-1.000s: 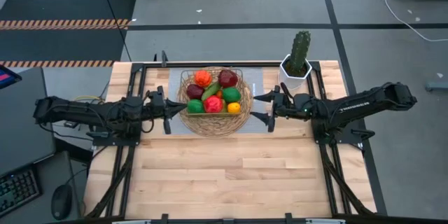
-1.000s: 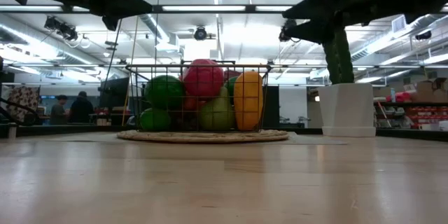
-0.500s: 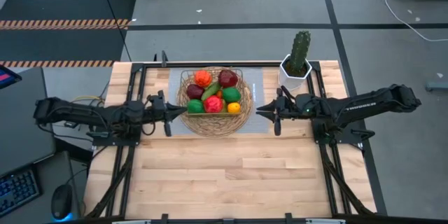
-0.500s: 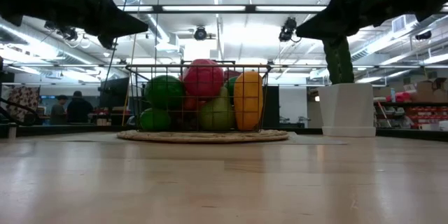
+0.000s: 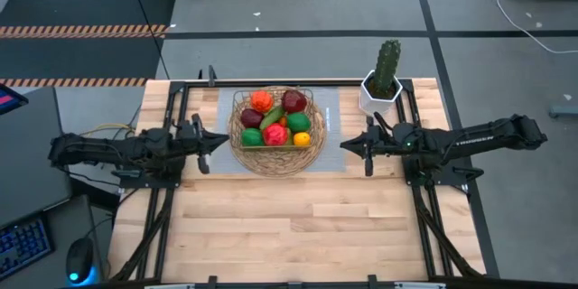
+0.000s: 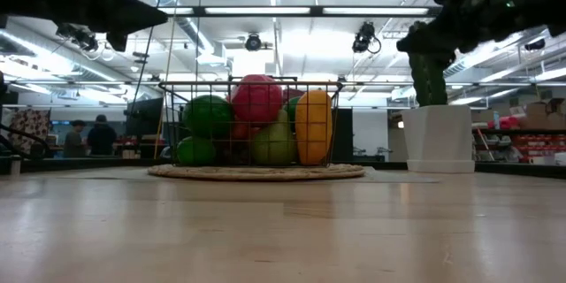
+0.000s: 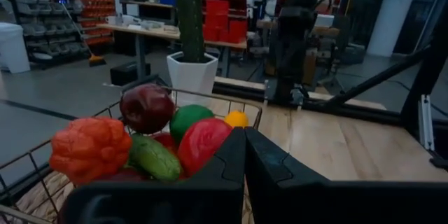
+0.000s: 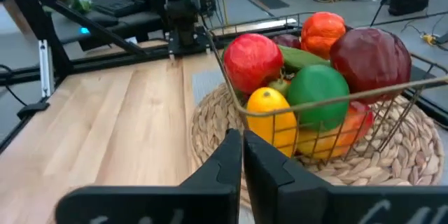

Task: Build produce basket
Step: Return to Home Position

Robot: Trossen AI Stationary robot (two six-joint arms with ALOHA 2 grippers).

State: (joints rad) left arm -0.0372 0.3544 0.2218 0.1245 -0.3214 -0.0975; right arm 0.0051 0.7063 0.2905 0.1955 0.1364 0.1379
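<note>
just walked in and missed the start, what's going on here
The produce sits piled in the basket, at the far middle of the table. Neither arm is handling anything. The left gripper hangs just left of the basket and the right gripper just right of it, both above the table with fingers shut and empty. A cactus in a white pot stands beyond the right gripper. The filling looks done.
</note>
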